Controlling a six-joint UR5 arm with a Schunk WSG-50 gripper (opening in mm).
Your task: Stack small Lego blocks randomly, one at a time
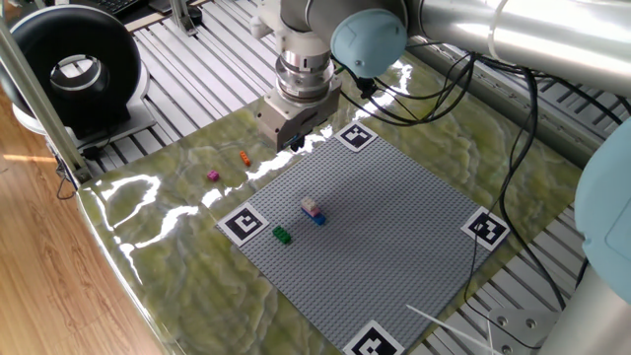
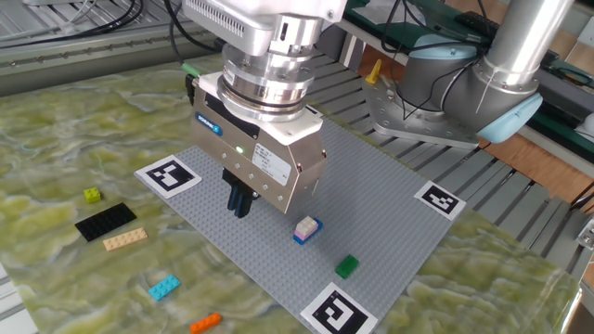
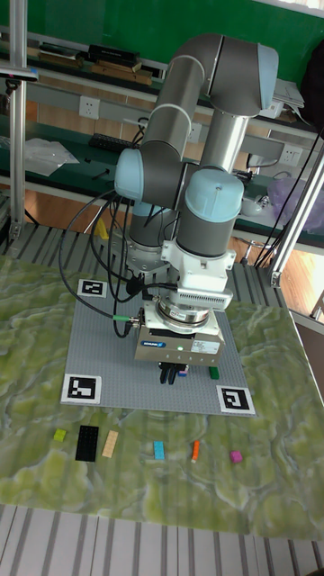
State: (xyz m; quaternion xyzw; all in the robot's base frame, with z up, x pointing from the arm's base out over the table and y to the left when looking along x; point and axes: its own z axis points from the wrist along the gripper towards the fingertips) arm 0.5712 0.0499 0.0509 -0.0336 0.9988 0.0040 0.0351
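Gripper [image 2: 241,200] hanging above the grey baseplate [image 2: 371,209], dark fingers close together, nothing visible between them. Just beside, toward the plate's middle: whitish block stacked on a blue block [image 2: 306,229]. Further out on the plate, a green block [image 2: 347,267]. Well apart, off the plate on the mottled green mat [image 2: 56,139]: cyan block [image 2: 163,288], orange block [image 2: 205,323], magenta block [image 1: 212,177].

Three fixed cameras ring one grey baseplate [image 1: 365,242].

One fixed view looks down from high and far; the other sits low and close on the opposite side; the tall view faces the arm head-on. All share the baseplate and green surface [image 2: 74,130].
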